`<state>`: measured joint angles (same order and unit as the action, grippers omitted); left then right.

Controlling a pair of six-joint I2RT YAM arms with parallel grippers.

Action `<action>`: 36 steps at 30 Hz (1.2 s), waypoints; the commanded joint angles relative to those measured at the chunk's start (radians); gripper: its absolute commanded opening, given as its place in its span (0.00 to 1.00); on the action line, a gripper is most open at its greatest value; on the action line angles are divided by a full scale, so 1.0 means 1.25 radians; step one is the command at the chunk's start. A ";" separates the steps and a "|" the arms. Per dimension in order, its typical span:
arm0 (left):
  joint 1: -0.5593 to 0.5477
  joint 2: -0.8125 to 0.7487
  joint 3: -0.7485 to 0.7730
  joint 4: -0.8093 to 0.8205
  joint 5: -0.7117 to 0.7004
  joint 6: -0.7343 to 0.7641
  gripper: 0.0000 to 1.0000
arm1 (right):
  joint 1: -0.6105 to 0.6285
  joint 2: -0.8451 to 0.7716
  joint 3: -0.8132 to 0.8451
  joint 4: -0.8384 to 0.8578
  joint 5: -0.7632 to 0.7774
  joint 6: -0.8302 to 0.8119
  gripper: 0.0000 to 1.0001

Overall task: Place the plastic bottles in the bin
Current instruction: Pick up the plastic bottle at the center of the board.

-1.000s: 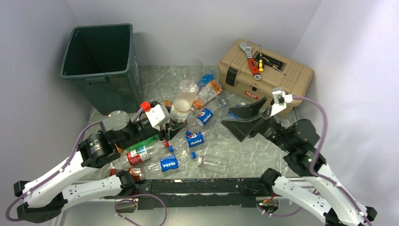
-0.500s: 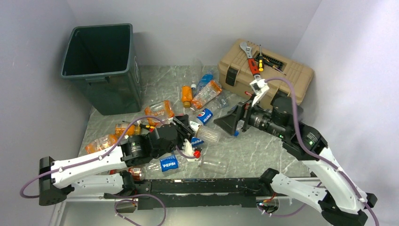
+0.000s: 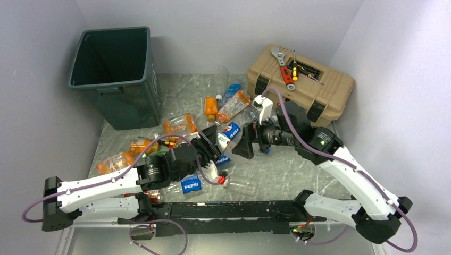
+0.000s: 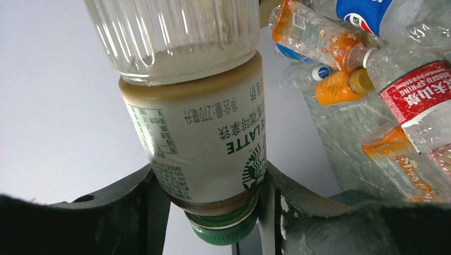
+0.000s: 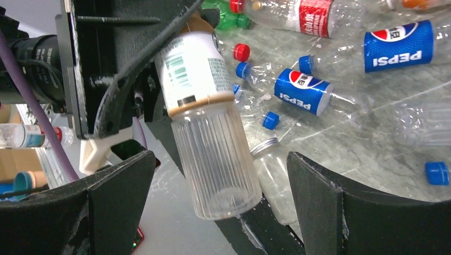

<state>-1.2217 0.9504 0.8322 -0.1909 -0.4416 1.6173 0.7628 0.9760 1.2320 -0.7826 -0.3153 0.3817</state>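
Observation:
My left gripper is shut on a latte bottle with a white label, ribbed clear base and green cap, gripped near the cap between the fingers. It holds the bottle above the table's middle, base pointing right. My right gripper is open, and its jaws stand apart on either side of the bottle's base without touching it. Several Pepsi, orange and clear bottles lie on the table. The dark bin stands at the far left.
A tan toolbox with a wrench and screwdrivers on top sits at the far right. Bottles with blue and red caps and a clear bottle lie near the front. White walls close in both sides.
My left arm lowered the latte bottle over the table's middle and tipped it from upright to sideways. My right gripper moved left, and its open jaws now flank the bottle's base.

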 commanded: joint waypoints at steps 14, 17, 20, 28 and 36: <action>-0.009 -0.042 -0.029 0.069 0.045 0.045 0.00 | 0.005 0.082 -0.065 0.034 -0.166 -0.106 0.91; -0.009 -0.039 -0.028 0.072 0.050 0.045 0.00 | 0.006 0.085 -0.086 0.053 -0.168 -0.100 0.81; -0.009 -0.036 -0.028 0.075 0.050 0.044 0.00 | 0.007 0.090 -0.095 0.068 -0.179 -0.098 0.70; -0.009 -0.037 -0.021 0.119 0.064 -0.035 0.42 | 0.008 0.037 -0.117 0.112 -0.187 -0.109 0.39; -0.009 -0.081 0.004 0.144 0.051 -0.271 0.99 | 0.008 -0.210 -0.208 0.301 0.051 -0.083 0.30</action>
<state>-1.2285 0.9020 0.7860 -0.0849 -0.3805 1.4899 0.7757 0.8631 1.0096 -0.6060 -0.4515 0.2615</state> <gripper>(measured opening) 0.994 0.576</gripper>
